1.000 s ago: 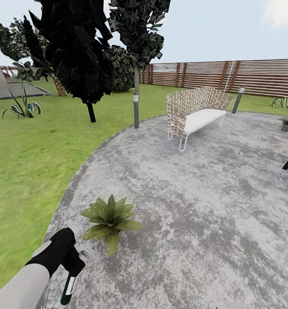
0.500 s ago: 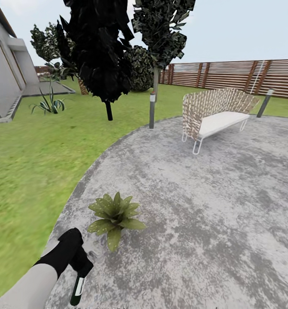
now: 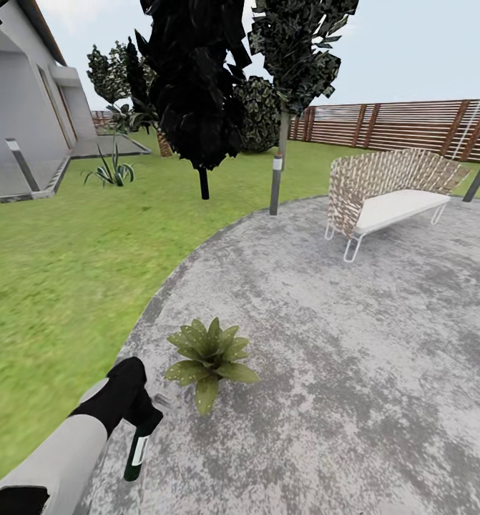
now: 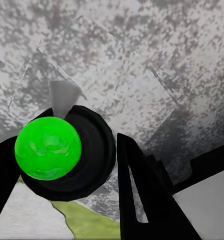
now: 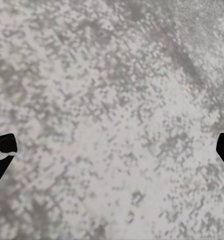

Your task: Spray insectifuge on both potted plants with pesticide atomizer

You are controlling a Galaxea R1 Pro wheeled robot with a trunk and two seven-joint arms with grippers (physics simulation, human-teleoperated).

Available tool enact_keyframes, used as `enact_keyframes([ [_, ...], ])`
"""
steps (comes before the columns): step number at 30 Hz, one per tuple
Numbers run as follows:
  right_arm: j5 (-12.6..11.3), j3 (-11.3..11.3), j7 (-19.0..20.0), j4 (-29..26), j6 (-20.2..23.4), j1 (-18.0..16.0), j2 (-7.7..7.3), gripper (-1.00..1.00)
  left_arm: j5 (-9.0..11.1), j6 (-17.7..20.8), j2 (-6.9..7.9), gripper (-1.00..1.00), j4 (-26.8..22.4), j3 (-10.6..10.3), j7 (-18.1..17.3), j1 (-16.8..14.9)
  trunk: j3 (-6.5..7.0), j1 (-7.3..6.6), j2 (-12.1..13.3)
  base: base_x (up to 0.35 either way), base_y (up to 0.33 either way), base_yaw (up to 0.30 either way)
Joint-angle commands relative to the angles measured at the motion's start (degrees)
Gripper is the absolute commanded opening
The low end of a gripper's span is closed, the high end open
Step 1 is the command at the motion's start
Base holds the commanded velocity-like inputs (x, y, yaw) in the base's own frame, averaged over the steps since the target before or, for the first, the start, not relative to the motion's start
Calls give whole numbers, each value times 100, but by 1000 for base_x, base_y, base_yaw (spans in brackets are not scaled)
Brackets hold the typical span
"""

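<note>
the left gripper [image 3: 141, 422] holds the pesticide atomizer [image 3: 136, 458] in its fingers, hanging just beside the potted plant [image 3: 209, 355] near the patio [image 3: 354, 343] edge; i think its nozzle should face the leaves before spraying.

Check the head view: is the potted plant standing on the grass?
No, the potted plant stands on the grey paved patio, just inside its edge with the lawn.

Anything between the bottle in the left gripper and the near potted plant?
No: in the head view, bare paving separates the atomizer from the plant.
</note>
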Motion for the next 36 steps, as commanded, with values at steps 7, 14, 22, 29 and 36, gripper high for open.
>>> enact_keyframes([
  [7,62,-45,-21,10,-19,-5,-1,100,-146,34,44,-100,-10,-159,-54,49,-5,-1,-2,27,-96,1],
  [14,62,-47,-21,10,-19,-5,-1,100,-148,33,16,-100,-1,-177,-46,62,-5,-1,-2,67,-256,0],
  [22,62,-39,-21,10,-19,-5,-1,100,-148,41,39,-100,-1,-170,-36,61,-5,-1,-2,6,-269,69],
  [29,61,-38,-21,11,-19,-5,0,100,-148,49,68,-100,10,-155,-20,69,-5,-1,-2,130,-252,266],
  [36,62,-38,-21,10,-19,-5,1,100,-150,51,108,-100,15,-119,-19,74,-5,-1,-2,213,-207,276],
])
